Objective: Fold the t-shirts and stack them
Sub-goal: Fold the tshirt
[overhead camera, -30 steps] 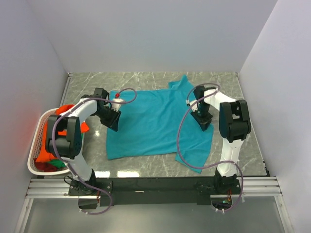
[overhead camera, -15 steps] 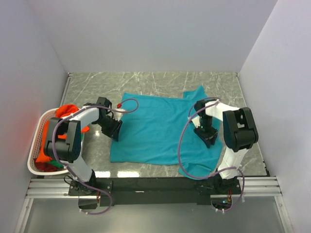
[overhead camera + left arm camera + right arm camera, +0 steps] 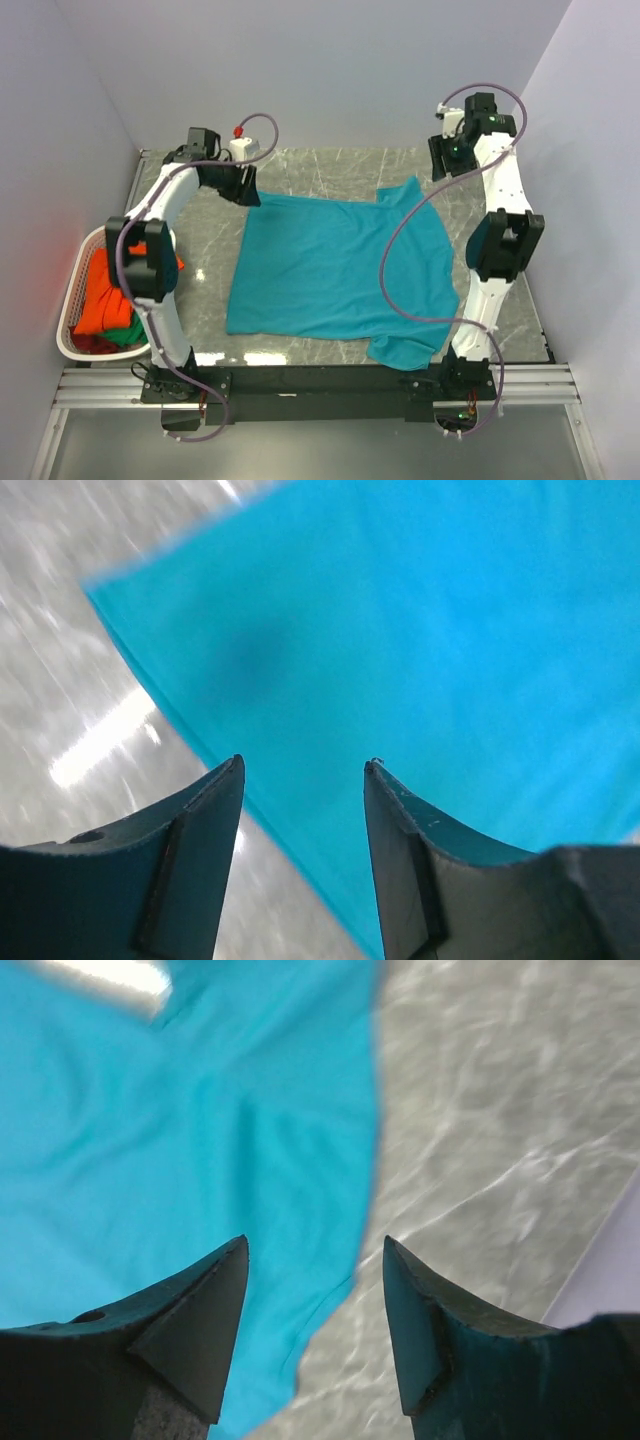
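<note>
On the grey marble table [image 3: 330, 165], one teal cloth t-shirt [image 3: 340, 265] is lying spread flat. One orange shirt [image 3: 100, 305] and one green shirt [image 3: 125, 337] are sitting in the white plastic basket [image 3: 72, 290]. I am holding my left gripper [image 3: 303, 765] and right gripper [image 3: 315, 1242] spread, empty.

Teal t-shirt [image 3: 335, 270] lies flat (near sleeve rumpled); orange t-shirt [image 3: 100, 305] and green t-shirt [image 3: 122, 336] lie bunched.

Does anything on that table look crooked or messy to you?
The teal t-shirt lies spread on the table but sits askew. Its near right corner is bunched up by the table's near edge, and one sleeve pokes out rumpled at the far right. Nothing looks spilled or damaged.
</note>
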Controlling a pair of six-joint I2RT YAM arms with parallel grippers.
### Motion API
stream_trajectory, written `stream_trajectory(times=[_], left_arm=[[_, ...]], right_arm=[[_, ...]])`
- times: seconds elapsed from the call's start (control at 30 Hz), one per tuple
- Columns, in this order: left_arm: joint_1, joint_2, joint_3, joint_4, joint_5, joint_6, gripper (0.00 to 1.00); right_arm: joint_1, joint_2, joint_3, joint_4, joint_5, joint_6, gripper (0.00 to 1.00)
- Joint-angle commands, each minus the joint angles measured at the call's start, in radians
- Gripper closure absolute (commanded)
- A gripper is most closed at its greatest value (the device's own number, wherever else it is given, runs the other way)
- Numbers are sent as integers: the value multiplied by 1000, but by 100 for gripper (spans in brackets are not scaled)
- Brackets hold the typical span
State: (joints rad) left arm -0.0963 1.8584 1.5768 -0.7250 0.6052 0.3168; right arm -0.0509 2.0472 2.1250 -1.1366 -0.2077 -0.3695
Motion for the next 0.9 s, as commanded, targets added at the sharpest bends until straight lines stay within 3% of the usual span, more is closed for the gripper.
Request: stream_trajectory(times=[0.0, 0.13, 0.3, 0.5, 0.87], left_arm=[[0, 145, 159, 84, 44, -114, 43], [4, 249, 267, 154, 2, -203, 43], [6, 349, 371, 200, -56, -219, 41], [6, 449, 451, 187, -70, -234, 38], [4, 522, 479, 177, -94, -232, 34]], right_arm=[[-40, 163, 173, 14, -41, 38, 38], [-41, 280, 259, 107, -32, 81, 40], [-40, 277, 118, 389, -13, 145, 40], [-41, 381, 176, 472, -44, 245, 30], [-20, 467, 207, 518, -139, 337, 31]])
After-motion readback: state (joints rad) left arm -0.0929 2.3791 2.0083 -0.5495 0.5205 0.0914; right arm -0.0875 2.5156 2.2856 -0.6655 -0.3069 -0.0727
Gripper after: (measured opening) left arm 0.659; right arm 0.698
